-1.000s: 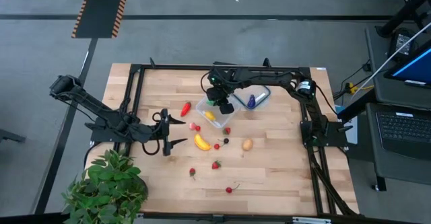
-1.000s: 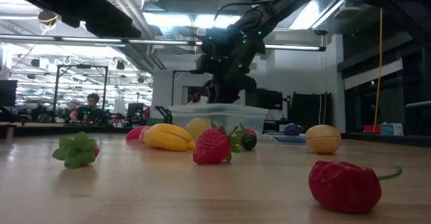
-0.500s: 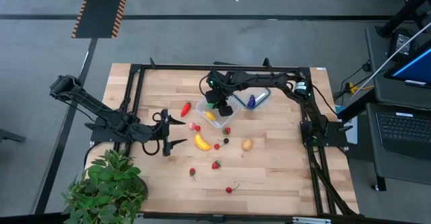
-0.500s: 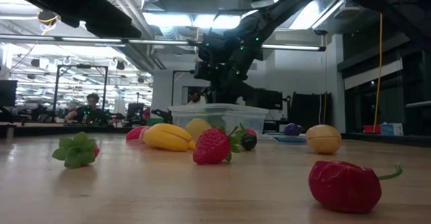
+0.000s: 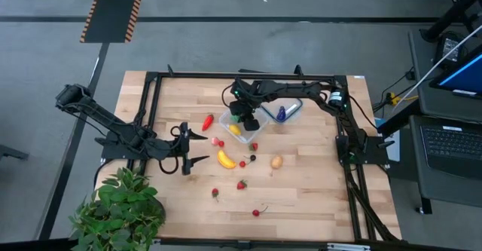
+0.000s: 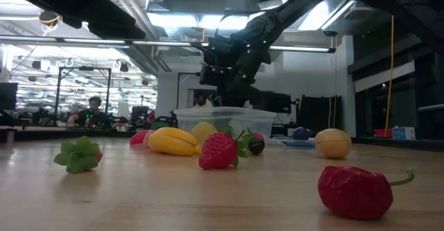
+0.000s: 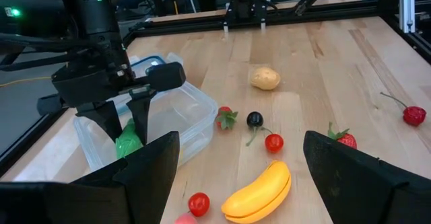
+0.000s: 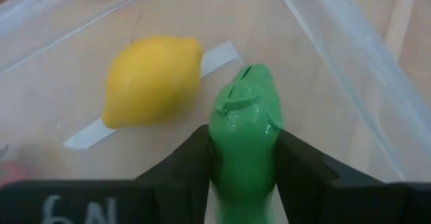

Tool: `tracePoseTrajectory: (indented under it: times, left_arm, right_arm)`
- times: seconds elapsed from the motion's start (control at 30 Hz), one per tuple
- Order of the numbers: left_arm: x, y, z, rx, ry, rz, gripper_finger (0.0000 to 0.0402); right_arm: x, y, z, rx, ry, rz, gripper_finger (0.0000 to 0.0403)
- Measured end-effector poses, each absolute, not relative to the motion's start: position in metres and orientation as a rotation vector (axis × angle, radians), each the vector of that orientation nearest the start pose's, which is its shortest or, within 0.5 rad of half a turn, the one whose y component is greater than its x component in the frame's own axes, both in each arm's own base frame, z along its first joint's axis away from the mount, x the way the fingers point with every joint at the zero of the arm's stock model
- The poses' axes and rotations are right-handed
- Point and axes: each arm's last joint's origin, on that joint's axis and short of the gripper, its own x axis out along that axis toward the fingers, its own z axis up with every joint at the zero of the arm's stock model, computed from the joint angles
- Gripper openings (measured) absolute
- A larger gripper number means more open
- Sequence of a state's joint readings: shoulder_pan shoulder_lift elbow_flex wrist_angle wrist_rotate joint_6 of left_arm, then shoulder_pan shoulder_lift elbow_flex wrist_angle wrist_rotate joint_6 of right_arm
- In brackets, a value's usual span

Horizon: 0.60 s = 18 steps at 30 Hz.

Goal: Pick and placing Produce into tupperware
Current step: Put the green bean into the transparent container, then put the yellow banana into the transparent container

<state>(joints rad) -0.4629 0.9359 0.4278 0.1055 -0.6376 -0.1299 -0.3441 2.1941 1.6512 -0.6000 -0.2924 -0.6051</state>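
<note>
From above, my right gripper (image 5: 243,117) sits over the tupperware (image 5: 233,124), which lies just at twelve o'clock of table centre, with the clear lid (image 5: 290,109) at its three o'clock carrying a blue-purple piece (image 5: 281,113). The left gripper (image 5: 197,145) waits at nine o'clock of the loose produce, fingers spread wide and empty. The banana (image 5: 225,159), a tan potato (image 5: 276,161) and several red pieces lie scattered at six o'clock of the tub.

At table height I see the tupperware (image 6: 223,120) behind the banana (image 6: 173,141) and a strawberry (image 6: 218,151), with the right arm coming down into it from above; the fingers themselves are hidden by the tub wall.

My left wrist camera shows the right gripper (image 7: 123,120) inside the tub (image 7: 190,113), its fingers pinching a green vegetable (image 7: 128,143) that hangs low by the near wall.

My right wrist camera confirms it: the green piece (image 8: 244,123) is clamped between both fingers, narrow grip, its tip just beside the lemon (image 8: 151,79) on the tub floor.

I judge this is the release step. I'd open gently while low, so the piece drops short and does not bounce out, keep clear of the lemon, then lift straight up so the fingers do not catch the thin wall and drag the tub.
</note>
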Motion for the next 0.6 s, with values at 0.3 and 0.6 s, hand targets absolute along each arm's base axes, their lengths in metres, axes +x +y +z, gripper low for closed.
tracePoseTrajectory:
  times: [0.3,0.6]
  left_arm:
    - [0.1781,-0.0696,0.2136,0.081,0.331,0.194,0.0309]
    - [0.1781,-0.0696,0.2136,0.082,0.331,0.194,0.0309]
  right_arm:
    - [0.433,-0.1426,0.1563,-0.2,1.036,0.274,0.0164]
    - [0.4329,-0.144,0.1657,-0.217,1.09,0.243,0.0113]
